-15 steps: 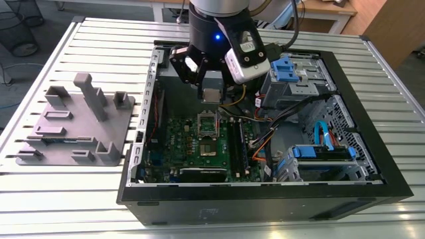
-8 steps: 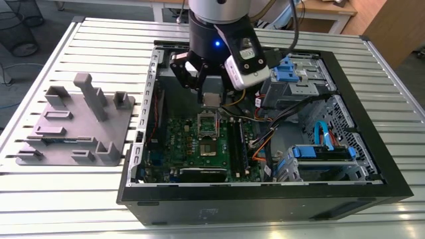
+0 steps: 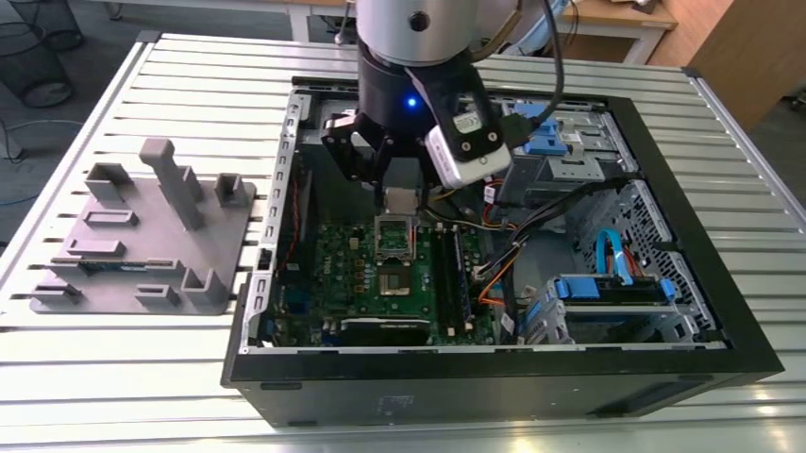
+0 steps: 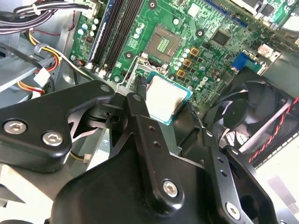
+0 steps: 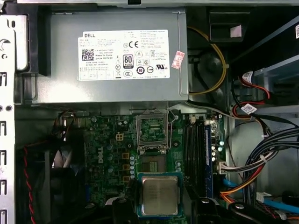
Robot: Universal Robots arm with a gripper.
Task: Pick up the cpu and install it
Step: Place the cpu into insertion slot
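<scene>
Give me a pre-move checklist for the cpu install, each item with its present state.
1. cpu clamped in gripper: ok.
2. Socket uncovered, contact field exposed: ok.
3. cpu lined up square over socket: cannot tell.
4. cpu corner mark matched to socket: cannot tell.
5. Cables lie beyond the memory slots, away from socket: ok.

In the exterior view, a pale metal counter [image 3: 113,377] of long ribbed slats carries two things. An open black computer case [image 3: 504,382] lies from centre toward three o'clock. A gray fixture plate [image 3: 126,241] with upright blocks lies at nine o'clock, just beside the case.
</scene>
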